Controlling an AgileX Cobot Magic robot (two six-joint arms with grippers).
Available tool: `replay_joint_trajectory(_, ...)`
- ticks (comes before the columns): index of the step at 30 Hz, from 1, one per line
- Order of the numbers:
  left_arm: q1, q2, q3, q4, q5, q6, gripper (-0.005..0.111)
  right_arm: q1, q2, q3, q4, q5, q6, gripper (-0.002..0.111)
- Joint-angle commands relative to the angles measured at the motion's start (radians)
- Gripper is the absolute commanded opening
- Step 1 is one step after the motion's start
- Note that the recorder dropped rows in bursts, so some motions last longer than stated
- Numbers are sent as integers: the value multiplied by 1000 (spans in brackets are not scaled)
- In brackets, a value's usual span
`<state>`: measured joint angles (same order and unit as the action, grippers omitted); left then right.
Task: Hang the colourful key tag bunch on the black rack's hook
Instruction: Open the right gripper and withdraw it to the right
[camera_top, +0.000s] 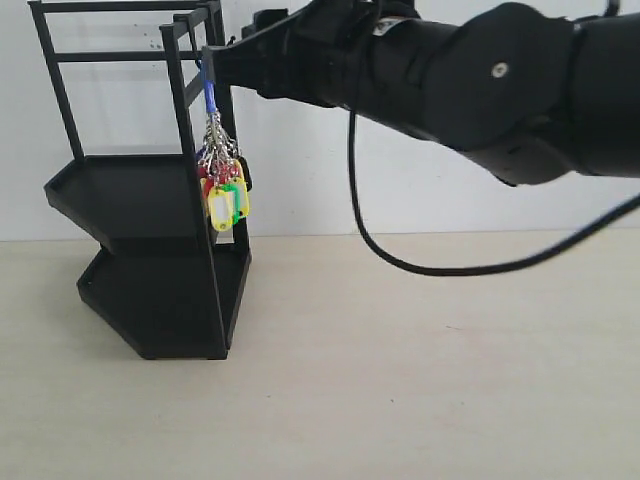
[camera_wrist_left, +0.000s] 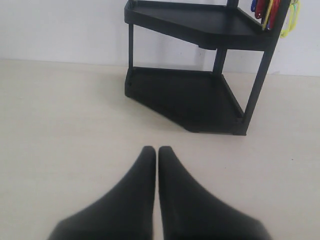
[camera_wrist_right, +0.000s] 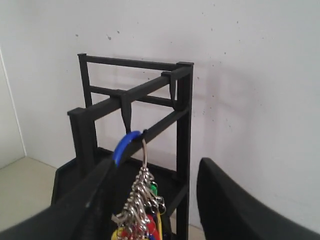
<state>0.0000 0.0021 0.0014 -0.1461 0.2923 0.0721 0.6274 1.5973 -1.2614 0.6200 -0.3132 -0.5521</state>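
Note:
The colourful key tag bunch (camera_top: 226, 195) dangles beside the front upright of the black rack (camera_top: 120, 195). Its blue-and-silver ring (camera_wrist_right: 126, 144) sits over the hook (camera_wrist_right: 125, 116), which drops from the rack's top bar. My right gripper (camera_wrist_right: 157, 166) is open at hook height, one finger (camera_wrist_right: 92, 200) close beside the ring and the other (camera_wrist_right: 227, 200) well apart; the bunch (camera_wrist_right: 142, 205) hangs between them. Whether the near finger touches the ring I cannot tell. My left gripper (camera_wrist_left: 157, 150) is shut and empty, low over the table, facing the rack (camera_wrist_left: 190, 100), with the tags (camera_wrist_left: 270, 10) at the frame's edge.
The rack stands on a pale tabletop (camera_top: 400, 380) against a white wall. A black cable (camera_top: 400, 262) loops down from my right arm (camera_top: 480, 75), which spans the upper part of the exterior view.

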Motion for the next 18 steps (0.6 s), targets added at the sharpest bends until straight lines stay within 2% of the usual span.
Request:
replay_joint_trajectory(1,-1,-2,-1,5,-8,3,4,-2,-124,136,21,36,-10,49)
replay_joint_trajectory(5,-1,-2,-1,5,-8,3,4,-2,-237,260,23,154,-2,49)
replay_joint_trajectory(9,-1,-2,-1,5,-8,3,4,-2,-351,349,25,372,28,49)
replay_joint_trajectory(12,-1,-2,-1,5,-8,3,4,-2,-421,406,30,530,121,45)
replay_joint_trajectory(14,-1,-2,-1,5,-8,3,4,-2,-457,440,30,599,136,34)
replay_joint_trajectory(18,-1,-2,-1,5,-8,3,4,-2,-517,523,23,677,136,-1)
